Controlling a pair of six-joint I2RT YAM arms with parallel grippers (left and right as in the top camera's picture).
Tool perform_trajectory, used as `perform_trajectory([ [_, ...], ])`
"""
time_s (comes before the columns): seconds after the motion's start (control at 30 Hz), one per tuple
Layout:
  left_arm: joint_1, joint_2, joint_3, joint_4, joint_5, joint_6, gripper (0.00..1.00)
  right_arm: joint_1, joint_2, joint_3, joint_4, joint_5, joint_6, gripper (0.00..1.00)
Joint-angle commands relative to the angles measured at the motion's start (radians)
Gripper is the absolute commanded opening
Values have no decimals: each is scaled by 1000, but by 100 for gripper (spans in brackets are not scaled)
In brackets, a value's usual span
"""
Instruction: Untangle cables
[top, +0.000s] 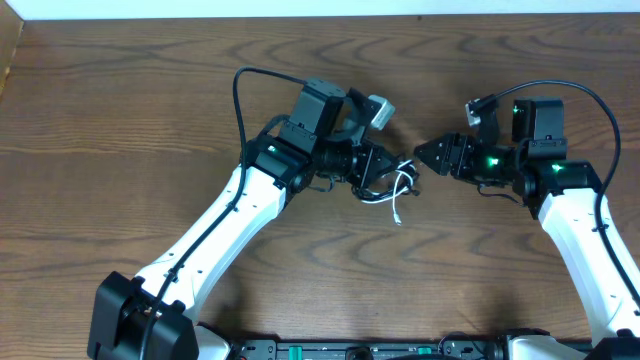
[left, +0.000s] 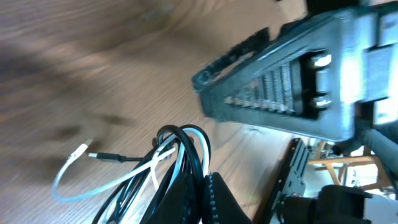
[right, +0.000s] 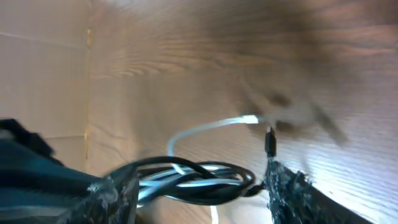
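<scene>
So the left end effector (top: 385, 172) is clamped on the knotted cables (left: 177, 154), and the right end effector (top: 418, 155) is spread open at the loop. Next I'd guess: pinch one strand, pull gently.

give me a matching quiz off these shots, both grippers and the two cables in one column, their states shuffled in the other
Column one:
1. left gripper
2. right gripper
3. white cable
4. black cable

Column two:
a. fingers apart
b. fingers shut on both cables
c. one length arcs out free of the loop
d. forms the dark loop

Pairs: 1-b, 2-a, 3-c, 4-d
</scene>
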Motion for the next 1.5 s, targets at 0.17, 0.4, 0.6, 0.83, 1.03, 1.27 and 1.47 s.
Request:
perform_trajectory([
  [0.17,3,31,5,-48,-31,83,7,33,4,1,39,-105,240,62],
  [0.4,3,47,5,-48,-31,157,7,101,48,1,39,-134,306,63],
  [0.6,3,47,5,-48,-31,190,7,103,99,1,42,-192,305,63],
  [0.83,3,47,5,-49,-38,225,8,134,147,1,65,-199,305,61],
  [1.03,2,47,5,-50,-38,231,7,143,177,1,116,-198,306,45],
  [1.27,2,47,5,-56,-38,231,7,143,204,1,142,-179,317,18],
  [1.47,2,47,5,-56,-38,231,7,155,256,1,143,-150,317,12],
])
